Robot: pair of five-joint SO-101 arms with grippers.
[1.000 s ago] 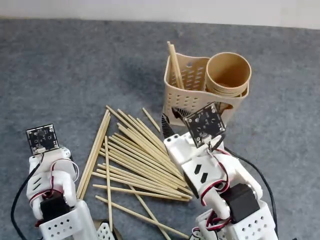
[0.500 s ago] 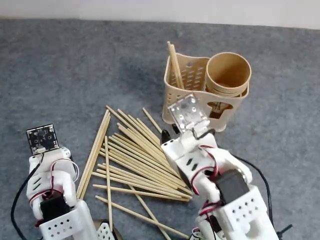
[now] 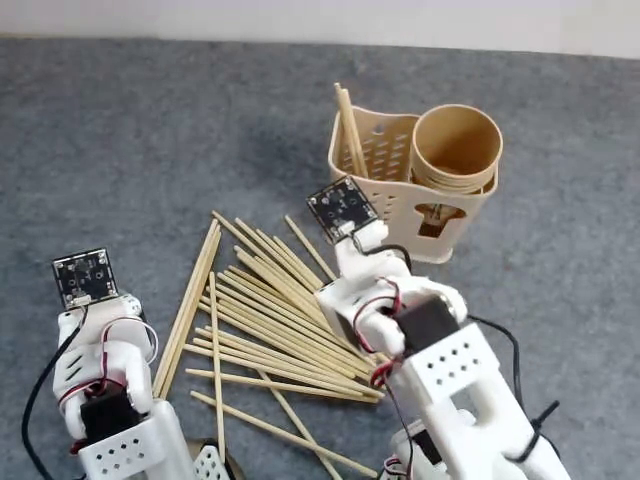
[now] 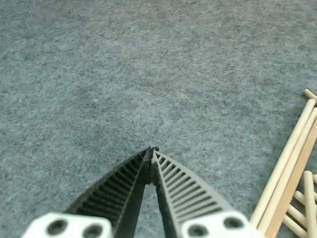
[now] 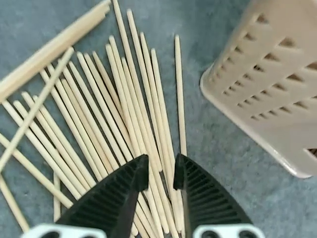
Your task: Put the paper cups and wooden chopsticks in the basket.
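A beige slotted basket [image 3: 385, 205] stands at the back right with stacked paper cups [image 3: 457, 148] and a few wooden chopsticks [image 3: 350, 130] upright in it. Many loose chopsticks [image 3: 270, 310] lie fanned on the grey carpet in front of it. My right gripper [image 5: 159, 171] hangs over the pile's end nearest the basket [image 5: 267, 74], jaws slightly open, with chopsticks [image 5: 124, 114] lying below the gap. My left gripper [image 4: 151, 151] is shut and empty over bare carpet, with a few chopsticks [image 4: 292, 163] off to one side.
The right arm [image 3: 400, 330] leans over the right part of the pile, its camera board [image 3: 342, 210] close to the basket's front wall. The left arm [image 3: 100, 370] stays at the front left. Open carpet [image 3: 150, 130] stretches across the back left.
The right arm has come down, away from the basket's front and over the chopstick pile. The left arm has not moved.
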